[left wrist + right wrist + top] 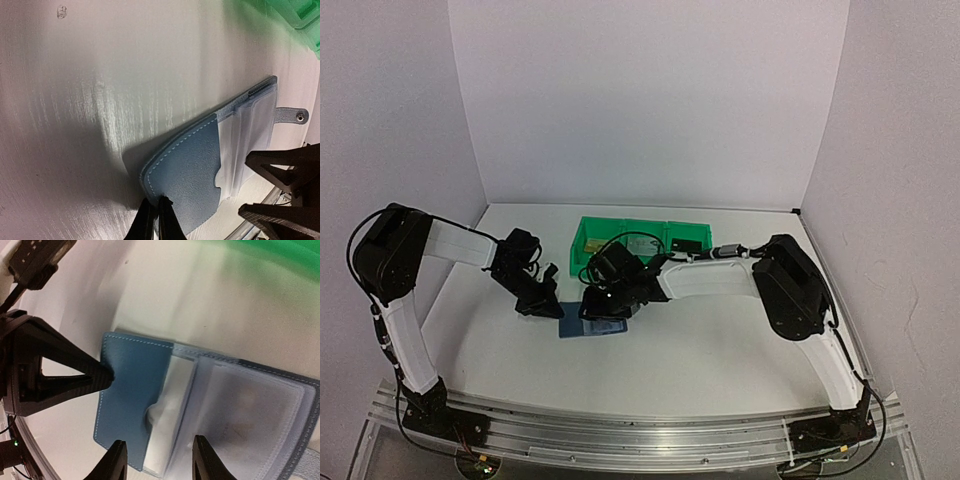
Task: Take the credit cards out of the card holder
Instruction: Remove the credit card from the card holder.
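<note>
A white bench [720, 350] carries a blue card holder [592, 325] [185, 170] [135, 390], lying open and flat. Every place here is given relative to that card holder. Its darker blue cover flap forms its left part. Cloudy clear sleeves [245, 415] fan out to the right of the flap. What the sleeves hold cannot be made out. A narrow closing tab [292, 116] with a metal snap sticks out from the card holder's far-right edge. The left pincer [545, 305] [156, 207] [107, 375] meets the card holder at the outer left edge of the cover flap. Its fingertips are clenched together, nipping the stitched rim. The right pincer [605, 305] [161, 457] hangs directly above the card holder, released. One of its fingers is over the cover flap and the other is over the sleeves, gripping nothing. Whether those fingers touch the card holder cannot be told. Green plastic bins [640, 240] [295, 15] [280, 255] sit just behind the card holder, towards the back wall.
</note>
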### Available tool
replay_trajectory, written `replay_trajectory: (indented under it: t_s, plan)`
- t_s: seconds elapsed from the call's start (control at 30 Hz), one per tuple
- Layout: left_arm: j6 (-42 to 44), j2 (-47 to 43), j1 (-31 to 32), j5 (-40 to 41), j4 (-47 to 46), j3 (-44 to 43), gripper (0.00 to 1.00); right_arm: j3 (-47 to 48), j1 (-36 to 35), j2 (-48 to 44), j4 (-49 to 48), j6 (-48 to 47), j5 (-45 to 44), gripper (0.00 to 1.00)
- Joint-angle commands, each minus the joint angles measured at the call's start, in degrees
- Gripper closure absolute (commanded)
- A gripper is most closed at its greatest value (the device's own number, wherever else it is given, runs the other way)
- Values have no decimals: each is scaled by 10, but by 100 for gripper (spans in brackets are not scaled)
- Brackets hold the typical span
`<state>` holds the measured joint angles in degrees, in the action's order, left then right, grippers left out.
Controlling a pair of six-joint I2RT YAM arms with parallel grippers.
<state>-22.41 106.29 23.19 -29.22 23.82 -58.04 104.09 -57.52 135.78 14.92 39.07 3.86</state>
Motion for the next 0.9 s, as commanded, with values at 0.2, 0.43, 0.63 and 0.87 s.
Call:
replay_trajectory:
  t_s: [0.2,0.43,0.63,0.87]
  plan:
    - [7,14,2,25,5,0,100,-33,-4,-52,15,-3,-96,59]
    - [7,16,2,29,6,-1,100,-18,-3,-74,72,-11,-175,53]
    - [9,13,2,35,9,-1,100,-22,-3,-39,74,12,-137,51]
    - [9,13,2,35,10,-3,100,-16,-4,-25,73,13,-110,53]
